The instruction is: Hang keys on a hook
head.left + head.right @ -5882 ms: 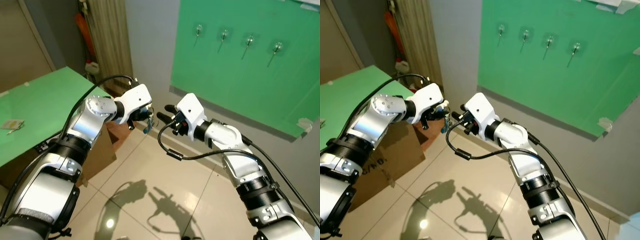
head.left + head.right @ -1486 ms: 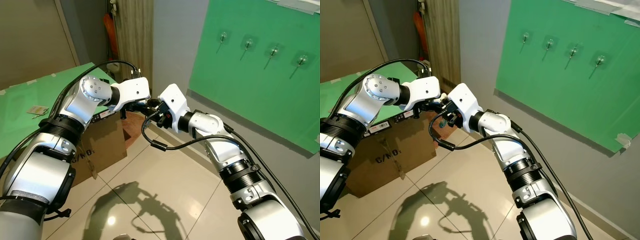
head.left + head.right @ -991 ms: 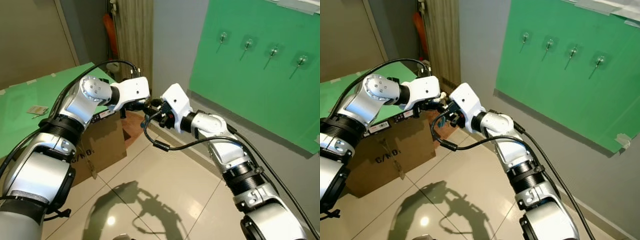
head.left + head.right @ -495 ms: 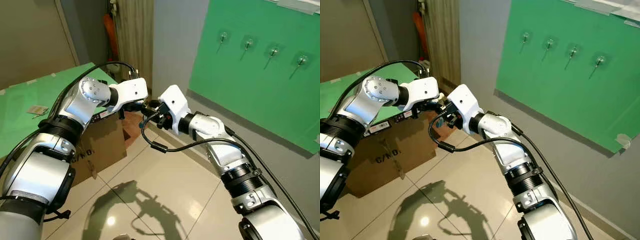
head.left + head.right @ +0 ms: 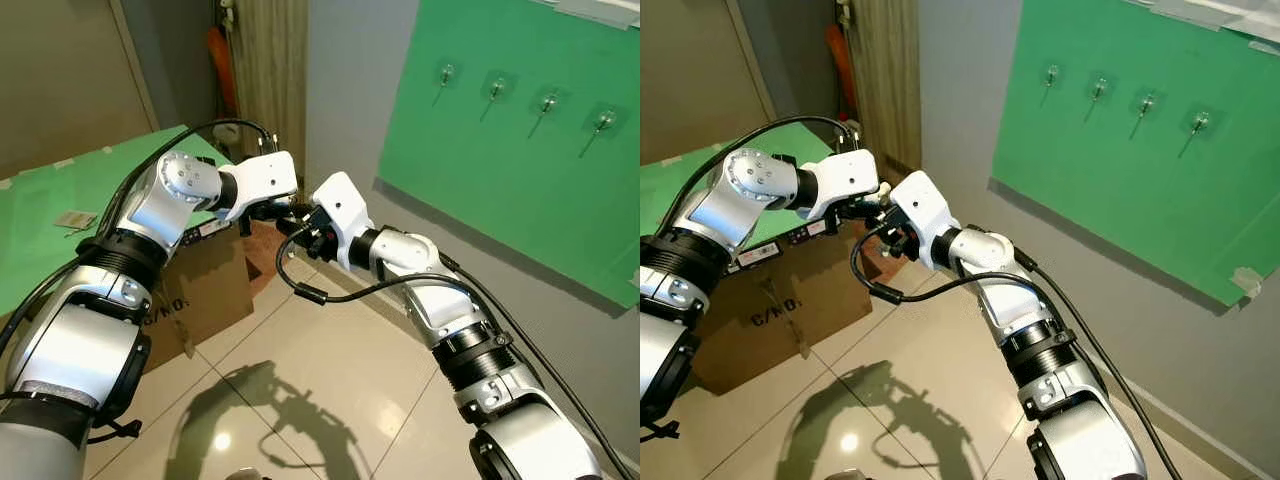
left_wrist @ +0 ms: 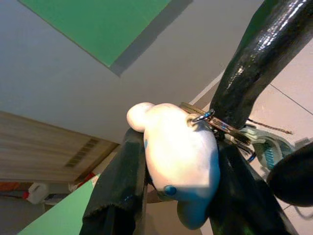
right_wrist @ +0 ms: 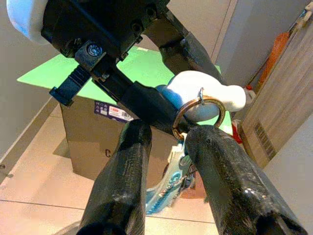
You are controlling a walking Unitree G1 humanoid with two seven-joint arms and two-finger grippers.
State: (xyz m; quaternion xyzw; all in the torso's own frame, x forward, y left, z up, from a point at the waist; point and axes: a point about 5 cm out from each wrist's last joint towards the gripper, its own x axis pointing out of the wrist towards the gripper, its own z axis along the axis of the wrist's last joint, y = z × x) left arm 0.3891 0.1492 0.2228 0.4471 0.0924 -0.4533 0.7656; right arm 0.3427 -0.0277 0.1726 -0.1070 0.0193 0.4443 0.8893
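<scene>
Both grippers meet in mid-air in front of the robot's chest, above the pale tiled floor point(image 5: 330, 370). From the left wrist camera, the left gripper point(image 6: 176, 196) is pinching a smooth white-and-blue charm point(image 6: 178, 156) between its two black fingers; a small metal loop on the charm joins it to the keyring point(image 7: 198, 117) and the keys point(image 7: 171, 183), which hang just below with a teal tag among them. The right gripper point(image 7: 164, 147) has come nose to nose with it: its two fingers straddle the brass-coloured ring with a narrow gap between them, one fingertip point(image 7: 208, 142) touching the ring's lower edge, the other fingertip point(image 7: 134, 134) just beside it. Whether they have actually gripped the ring I cannot tell; the keys dangle between the two fingers.

From the head cameras the white wrist housings of the two arms sit almost against each other, and the keys themselves are too small to pick out there. A black cable point(image 5: 300, 285) loops down under the right forearm.

Just behind the left arm stands a brown cardboard box point(image 5: 205, 290), and beyond it a green-topped table point(image 5: 90, 190). Farther off, on the grey wall to the robot's right, a green board point(image 5: 500, 150) carries a row of four hooks point(image 5: 545, 103), all well apart from the grippers. In the far corner are a wood-slat panel point(image 5: 270, 70) and something orange point(image 5: 222, 55) leaning beside it.
</scene>
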